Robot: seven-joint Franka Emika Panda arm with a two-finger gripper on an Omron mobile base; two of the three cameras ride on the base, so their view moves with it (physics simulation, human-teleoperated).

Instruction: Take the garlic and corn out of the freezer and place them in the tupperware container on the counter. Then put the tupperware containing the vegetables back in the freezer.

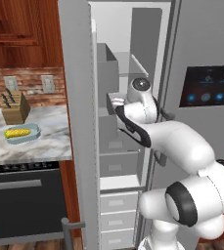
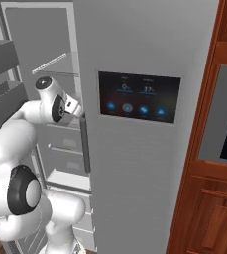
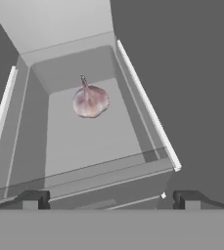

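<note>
My gripper (image 3: 108,199) hangs wide open with nothing between its fingertips, reaching into the open freezer (image 1: 114,161). The garlic (image 3: 90,100) lies ahead of it in a grey freezer bin (image 3: 147,114). The corn (image 1: 18,132) already rests in the tupperware container (image 1: 33,135) on the counter (image 1: 40,147), near the knife block (image 1: 14,107).

1. The counter (image 1: 50,141), a veined marble worktop, is seen left of the open freezer (image 1: 118,141).
2. The tupperware container (image 1: 31,135) is set on the counter, and the corn (image 1: 16,132) is laid inside it.
3. A wooden knife block (image 1: 14,108) is stood on the counter behind the container.
4. A grey freezer shelf (image 3: 84,141) is shown, and the garlic (image 3: 90,100) is rested on it, stem pointing toward the back wall.
</note>
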